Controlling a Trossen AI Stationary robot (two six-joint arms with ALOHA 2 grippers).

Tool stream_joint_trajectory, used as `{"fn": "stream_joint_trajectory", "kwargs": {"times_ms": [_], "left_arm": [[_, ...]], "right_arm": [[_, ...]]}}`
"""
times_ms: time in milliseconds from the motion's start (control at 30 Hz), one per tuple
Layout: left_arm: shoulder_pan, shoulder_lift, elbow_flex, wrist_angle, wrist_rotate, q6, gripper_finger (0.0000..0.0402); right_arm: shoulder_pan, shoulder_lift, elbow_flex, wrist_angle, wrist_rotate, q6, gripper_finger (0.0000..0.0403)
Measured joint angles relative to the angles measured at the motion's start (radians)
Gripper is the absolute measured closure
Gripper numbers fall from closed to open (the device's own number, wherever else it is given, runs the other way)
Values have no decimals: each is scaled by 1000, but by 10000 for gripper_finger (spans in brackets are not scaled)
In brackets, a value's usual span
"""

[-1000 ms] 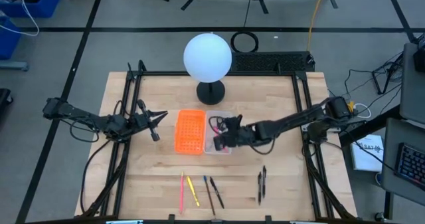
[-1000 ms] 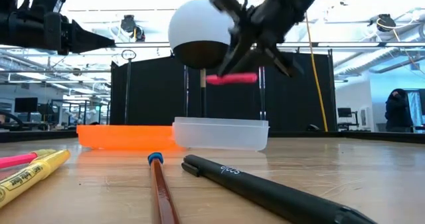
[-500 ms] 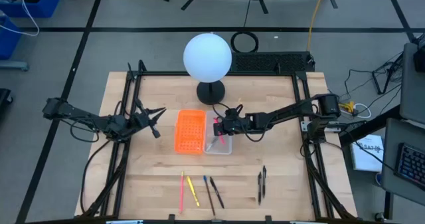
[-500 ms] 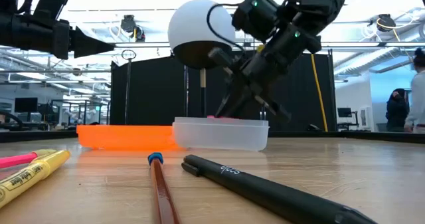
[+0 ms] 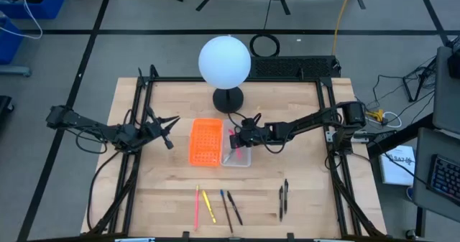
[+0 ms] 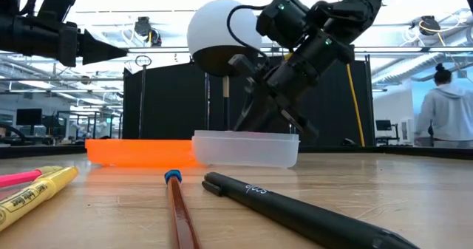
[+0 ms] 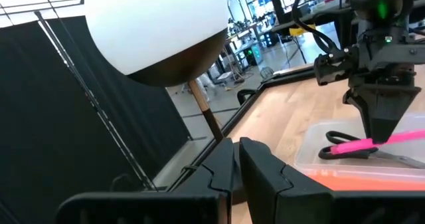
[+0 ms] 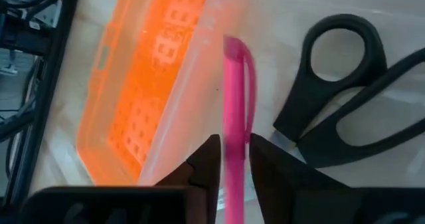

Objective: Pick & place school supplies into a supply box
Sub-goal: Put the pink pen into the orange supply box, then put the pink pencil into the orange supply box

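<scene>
My right gripper (image 5: 241,136) hangs over the clear supply box (image 5: 241,159), opening around a pink pen (image 8: 234,98). Black-handled scissors (image 8: 345,84) lie in the box beside the pen. In the low view this gripper (image 6: 270,120) points down just above the box rim (image 6: 247,137). My left gripper (image 5: 169,131) waits shut, left of the orange tray (image 5: 205,141). More pens lie flat by the near edge: pink (image 5: 196,202), yellow (image 5: 208,207), two dark ones (image 5: 231,207) and two black ones (image 5: 283,199). My right gripper is letting go of the pink pen's barrel (image 8: 234,134) between its two fingers (image 8: 265,164), which lie across the pen. It comes from above, pointing down. The pen is tilted a little, with its low end (image 7: 332,148) inside the box by the scissors' handles (image 7: 345,153).
A white globe lamp (image 5: 225,61) stands on its dark base (image 5: 228,98) just beyond the box. The orange perforated tray lies against the box's left side. A person (image 6: 443,108) stands in the room behind. Bare wood lies between the box and the near pens.
My right gripper has moved down and a little toward the far edge over the box, tipping its fingers downward. The pink pen, held level well above the box a second ago, has dropped to rim height and now reaches into it.
</scene>
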Motion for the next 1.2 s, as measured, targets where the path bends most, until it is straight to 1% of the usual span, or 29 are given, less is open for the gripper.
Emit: {"fn": "stream_joint_trajectory", "kwargs": {"times_ms": [267, 367, 467, 533, 633, 667, 767, 867, 933, 1000, 1067, 1133, 1200], "left_arm": [[0, 0, 0, 0, 1, -2, 366], [0, 0, 0, 0, 1, -2, 366], [0, 0, 0, 0, 3, -6, 366], [0, 0, 0, 0, 11, -14, 366], [0, 0, 0, 0, 42, -16, 366], [0, 0, 0, 0, 51, -16, 366], [0, 0, 0, 0, 73, -16, 366], [0, 0, 0, 0, 77, -21, 366], [0, 0, 0, -1, 65, -21, 366], [0, 0, 0, -5, 37, -21, 366], [0, 0, 0, -8, 2, -20, 366], [0, 0, 0, -7, -27, -5, 366], [0, 0, 0, -2, -48, -1, 366]], "right_arm": [[0, -1, 0, 5, -1, -9, 301], [-3, -21, 0, 44, -53, -49, 296], [-11, -69, 0, 85, -134, -159, 294], [-11, -114, 0, 67, -173, -237, 295], [-11, -212, 0, 21, -174, -365, 304], [-7, -251, 0, 16, -153, -428, 308], [34, -387, 0, -29, -34, -659, 329], [94, -516, -4, -107, 67, -882, 359], [141, -599, -31, -109, 123, -998, 384], [195, -672, -82, -69, 187, -1075, 397], [243, -733, -153, -11, 256, -1129, 396], [278, -793, -238, 42, 310, -1148, 398], [285, -865, -321, 68, 333, -1126, 401]]}}
